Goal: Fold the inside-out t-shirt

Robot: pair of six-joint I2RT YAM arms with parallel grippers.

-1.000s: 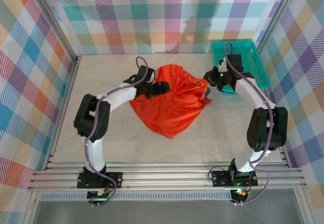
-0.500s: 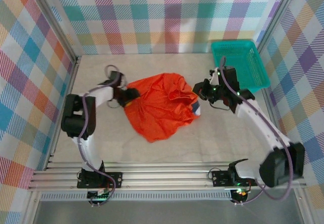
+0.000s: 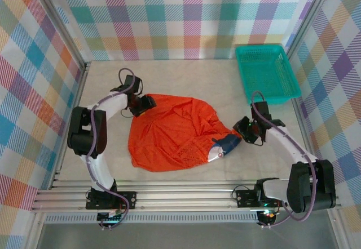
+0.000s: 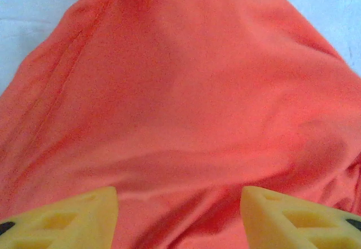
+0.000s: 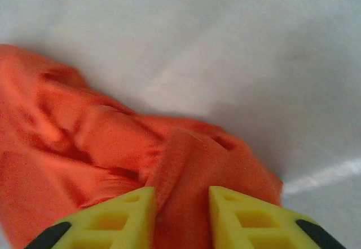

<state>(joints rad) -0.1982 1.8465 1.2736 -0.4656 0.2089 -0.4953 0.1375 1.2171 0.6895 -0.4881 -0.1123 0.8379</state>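
The inside-out t-shirt (image 3: pixel 169 133) lies spread on the table, bright orange-red, with its small white and blue print (image 3: pixel 221 147) turned up at the right corner. My left gripper (image 3: pixel 148 102) rests over the shirt's far left corner. In the left wrist view it (image 4: pixel 179 204) stands open, its yellow fingers (image 4: pixel 73 218) wide apart above smooth orange cloth (image 4: pixel 186 91). My right gripper (image 3: pixel 240 133) is at the shirt's right corner. In the right wrist view it (image 5: pixel 181 204) is partly open, with a ridge of the cloth (image 5: pixel 192 164) lying between its fingers.
A teal basket (image 3: pixel 268 71) stands at the far right corner. Plaid walls close off the back and both sides. Metal rails (image 3: pixel 186 195) run along the near edge. Bare tabletop (image 3: pixel 186 74) lies beyond the shirt and to its right (image 5: pixel 254 63).
The right gripper swept toward the near right with the shirt's corner and its jaws have parted. The shirt now lies flatter and wider, nearer to me. The left gripper moved well to the left.
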